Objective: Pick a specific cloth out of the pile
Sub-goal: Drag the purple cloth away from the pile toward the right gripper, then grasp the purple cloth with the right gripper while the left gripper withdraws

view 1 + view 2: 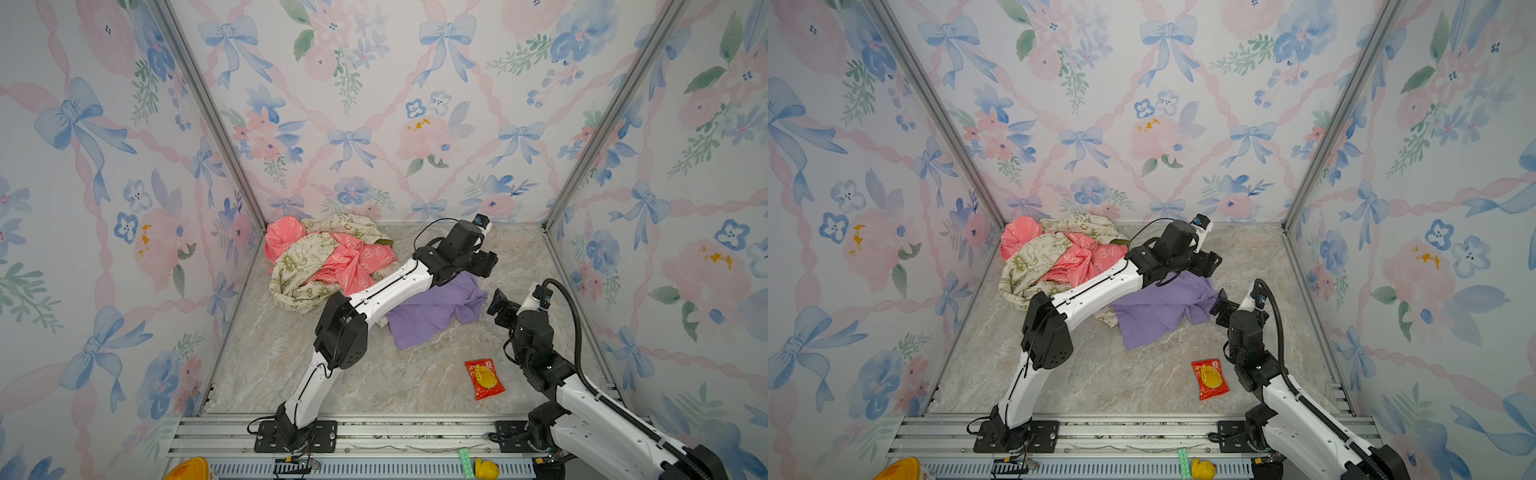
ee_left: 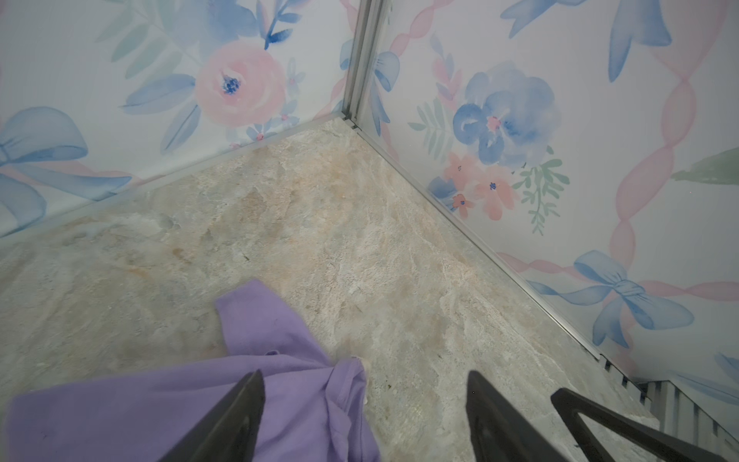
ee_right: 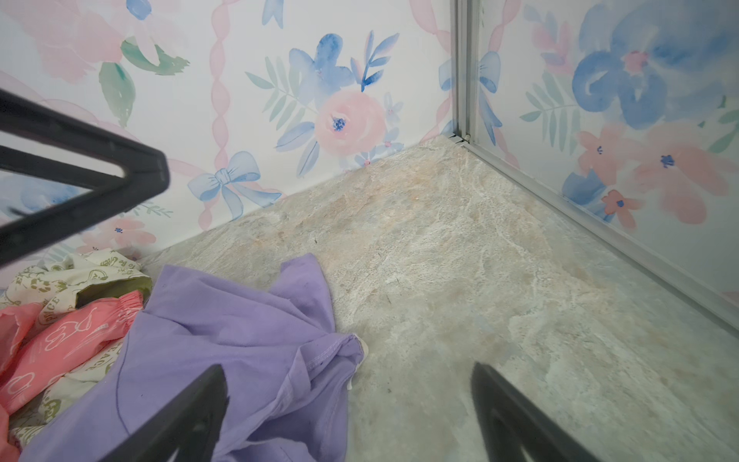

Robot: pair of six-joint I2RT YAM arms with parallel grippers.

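The lavender cloth (image 1: 432, 316) (image 1: 1154, 311) lies rumpled on the marble floor, right of the pile (image 1: 316, 257) (image 1: 1054, 257) of coral-pink and cream printed cloths at the back left. My left gripper (image 1: 485, 264) (image 2: 364, 376) hovers over the cloth's far edge, open, with nothing between its fingers. In the left wrist view the cloth (image 2: 256, 320) lies loose below. My right gripper (image 1: 498, 306) (image 3: 348, 368) stands open just right of the cloth (image 3: 224, 320), holding nothing. The pile (image 3: 68, 332) shows in the right wrist view too.
A red snack packet (image 1: 484, 379) lies on the floor in front of the right arm. Flowered walls close the floor at the back and both sides, with metal corner posts (image 1: 582, 158). The left arm's forearm (image 1: 386, 291) crosses over the cloth's far-left part.
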